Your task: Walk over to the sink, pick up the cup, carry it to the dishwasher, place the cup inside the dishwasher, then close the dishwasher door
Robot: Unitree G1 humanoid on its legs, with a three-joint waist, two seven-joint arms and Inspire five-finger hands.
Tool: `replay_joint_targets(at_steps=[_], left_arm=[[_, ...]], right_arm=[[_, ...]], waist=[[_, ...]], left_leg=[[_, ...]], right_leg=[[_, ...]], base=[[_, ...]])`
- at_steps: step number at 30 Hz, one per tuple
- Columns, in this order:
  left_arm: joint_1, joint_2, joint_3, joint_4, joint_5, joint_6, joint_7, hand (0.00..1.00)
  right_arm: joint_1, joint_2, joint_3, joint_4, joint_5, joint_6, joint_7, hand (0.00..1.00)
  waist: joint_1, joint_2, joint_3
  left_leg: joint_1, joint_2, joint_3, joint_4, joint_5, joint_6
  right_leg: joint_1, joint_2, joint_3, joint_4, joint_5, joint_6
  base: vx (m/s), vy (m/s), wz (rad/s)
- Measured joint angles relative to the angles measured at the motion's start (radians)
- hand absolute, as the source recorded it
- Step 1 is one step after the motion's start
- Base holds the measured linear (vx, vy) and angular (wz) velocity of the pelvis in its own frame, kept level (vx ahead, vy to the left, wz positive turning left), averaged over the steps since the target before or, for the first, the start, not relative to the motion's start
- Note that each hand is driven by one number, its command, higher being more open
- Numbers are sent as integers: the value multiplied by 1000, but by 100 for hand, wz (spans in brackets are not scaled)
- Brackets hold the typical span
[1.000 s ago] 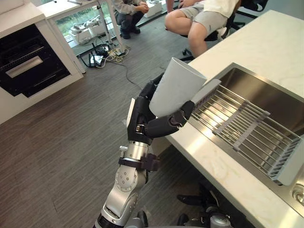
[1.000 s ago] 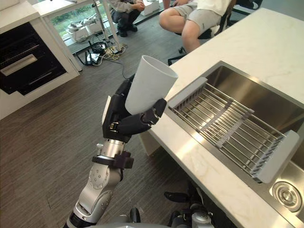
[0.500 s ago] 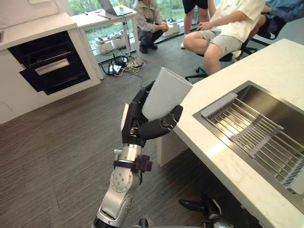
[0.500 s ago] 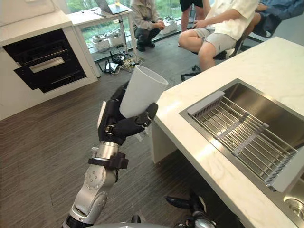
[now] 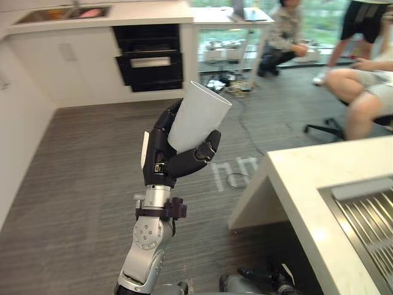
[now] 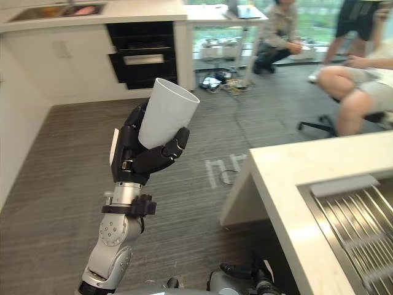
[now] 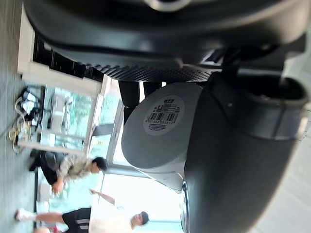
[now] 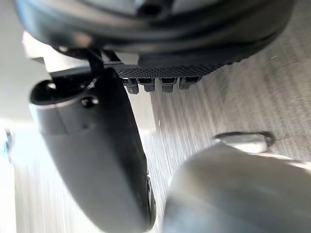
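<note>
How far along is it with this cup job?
Pickup looks done: the left hand grips the white cup, held over the floor, away from the sink. Carrying is underway. Left: reach the dark appliance across the room, probably the dishwasher, load the cup, close it.

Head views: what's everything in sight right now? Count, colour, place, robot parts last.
cup: one, white, held above the floor, mouth tilted up
built-in appliance: one, black, in the white cabinets at the far wall, likely the dishwasher
counter: one, white, lower right
sink rack: one, grey, set in the counter at the right edge
table: one, white, right of the appliance, cables underneath
people: three, far right; one crouching, one standing, one seated
left hand: dark, curled round the cup
right hand: dark, in its wrist view, over the floor
</note>
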Motion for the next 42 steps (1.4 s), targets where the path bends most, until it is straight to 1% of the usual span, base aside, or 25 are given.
replay_joint_targets(at_steps=[1,2,3,4,5,6,7,8,9,10,11,12,14,16,17,18,19,20,22,25,28,32,33,42], left_arm=[[13,-15,-20,-3,-1,1,-18,0],[17,-22,-26,-4,-1,1,-23,0],[25,-39,-25,-14,-2,1,-33,0],[28,-49,-23,-22,-4,1,-33,0],[27,-52,-21,-30,-16,0,-34,0],[27,-48,-22,-38,-23,0,-36,0],[27,-45,-23,-41,-25,-1,-37,0],[26,-41,-25,-43,-34,-3,-39,0],[26,-38,-21,-41,-43,-3,-38,0],[24,-28,-20,-32,-54,-3,-37,0],[24,-19,-19,-17,-60,-3,-37,0],[24,-15,-19,-9,-60,-3,-37,0],[28,-4,-23,2,-60,0,-39,0],[28,0,-21,2,-60,0,-45,0],[29,6,-21,2,-60,0,-49,0],[30,8,-22,2,-60,0,-54,0],[31,10,-22,3,-60,0,-65,0],[37,11,-22,3,-60,0,-72,0],[42,19,-21,10,-60,-1,-77,0],[45,57,-9,69,-60,1,-81,0],[63,72,19,116,-60,7,-79,0],[91,75,45,121,-59,9,-77,0],[107,61,78,120,-59,9,-63,0],[112,52,79,118,-60,9,-63,0]], right_arm=[[-2,-13,5,-8,0,3,-5,100],[-1,-13,5,-14,1,4,-6,100],[1,-8,8,-40,2,4,-6,100],[-2,-3,8,-64,3,2,-8,100],[-9,4,6,-91,4,-6,-8,100],[-16,10,4,-101,5,-13,-10,100],[-20,17,4,-99,5,-18,-12,100],[-33,32,3,-83,12,-24,-14,100],[-43,42,3,-67,19,-24,-13,100],[-45,56,3,-53,33,-24,-13,100],[-45,65,3,-29,37,-22,-12,100],[-44,68,3,-22,39,-18,-12,100],[-43,73,3,11,39,-8,-9,100],[-40,71,3,14,39,-1,-11,100],[-36,70,2,19,40,2,-13,100],[-38,68,3,22,40,4,-14,100],[-40,66,2,28,40,4,-16,100],[-41,65,2,33,39,5,-18,100],[-41,67,3,39,39,6,-18,100],[-47,76,4,47,38,9,-18,100],[-64,85,5,61,38,9,-16,100],[-81,87,5,86,38,14,-19,100],[-120,90,4,124,31,15,-27,100],[-116,88,2,124,31,15,-36,100]], waist=[[13,29,5],[15,32,6],[18,33,7],[21,32,8],[20,33,7],[19,28,7],[21,22,5],[29,9,2],[35,1,2],[40,-4,0],[45,-4,0],[46,-4,0],[46,-5,0],[43,-9,-5],[38,-9,-16],[36,-12,-19],[29,-9,-28],[21,-12,-39],[17,-19,-49],[14,-27,-55],[12,-27,-55],[11,-27,-55],[-8,-33,-25],[-8,-29,-26]], left_leg=[[-28,71,72,66,-14,-40],[-37,97,101,87,-17,-58],[-45,141,161,113,-15,-72],[-53,158,217,124,-15,-69],[-60,173,313,120,-8,-47],[-60,173,383,100,3,-18],[-57,168,410,79,11,-6],[-46,152,436,28,32,12],[-46,140,435,7,50,12],[-42,121,435,-40,84,17],[-27,102,421,-87,112,21],[-18,93,414,-110,126,21],[20,72,402,-201,174,22],[40,69,414,-253,184,26],[56,74,446,-287,193,33],[63,74,456,-303,201,36],[80,69,460,-336,222,32],[91,63,460,-364,241,41],[109,57,460,-395,259,43],[121,53,458,-398,261,43],[122,56,456,-399,266,42],[121,65,446,-405,276,38],[113,88,422,-406,288,20],[109,88,421,-405,288,20]], right_leg=[[49,14,-65,-31,2,-5],[70,19,-88,-44,2,-5],[96,27,-126,-53,1,-6],[106,27,-148,-54,1,-6],[122,21,-173,-62,0,-7],[139,10,-197,-83,0,-8],[144,3,-208,-97,-2,-9],[152,-6,-228,-128,-2,-9],[152,-13,-236,-140,1,-6],[160,-23,-263,-163,12,0],[169,-32,-282,-174,16,3],[174,-37,-291,-178,17,4],[185,-49,-307,-184,21,6],[185,-50,-304,-193,27,8],[187,-48,-298,-204,35,10],[187,-47,-294,-208,38,12],[189,-47,-286,-216,44,16],[188,-47,-282,-222,48,19],[189,-45,-278,-225,49,20],[200,-45,-268,-237,51,19],[200,-40,-268,-239,53,17],[202,-31,-274,-241,57,11],[227,-2,-298,-295,75,0],[228,-3,-302,-298,75,0]], base=[[156,-188,89],[182,-202,113],[133,-146,78],[102,-65,88],[68,-11,86],[63,18,82],[34,34,80],[39,49,55],[27,38,67],[10,42,62],[-10,29,62],[-20,20,51],[-42,5,24],[-76,2,-7],[-51,0,-14],[-9,15,-16],[14,28,-14],[14,30,-12],[63,30,-3],[40,19,2],[-16,-3,0],[-39,-17,3],[-19,-12,4],[0,0,1]])
